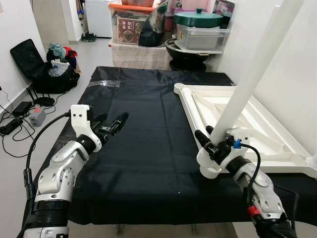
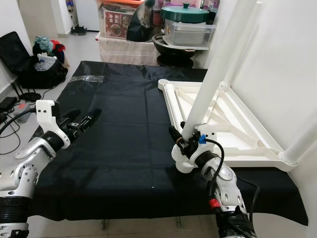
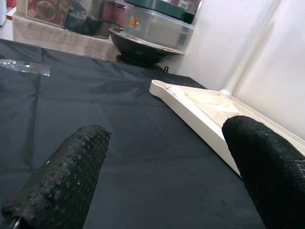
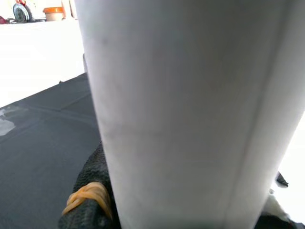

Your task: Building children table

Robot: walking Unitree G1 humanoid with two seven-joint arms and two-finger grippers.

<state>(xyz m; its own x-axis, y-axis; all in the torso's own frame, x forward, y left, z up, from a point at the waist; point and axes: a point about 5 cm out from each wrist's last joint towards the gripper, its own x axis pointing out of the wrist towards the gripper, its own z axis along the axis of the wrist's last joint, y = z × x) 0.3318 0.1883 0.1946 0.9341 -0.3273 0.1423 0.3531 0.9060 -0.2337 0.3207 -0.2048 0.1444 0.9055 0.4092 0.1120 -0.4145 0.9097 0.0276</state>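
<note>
While leg is in hand: seating pending.
Right gripper: clamped on white table leg, near its lower end, tilted.
Tabletop: inverted, right on black cloth.
Left gripper: fingers apart, idle, left.
Advice: square leg over near corner socket before pressing.

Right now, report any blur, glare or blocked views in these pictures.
Left eye view: sharp, evenly lit. Right wrist view: the white table leg, held by the right gripper, looms close and soft. Left wrist view: the open left gripper's fingers are slightly soft.
</note>
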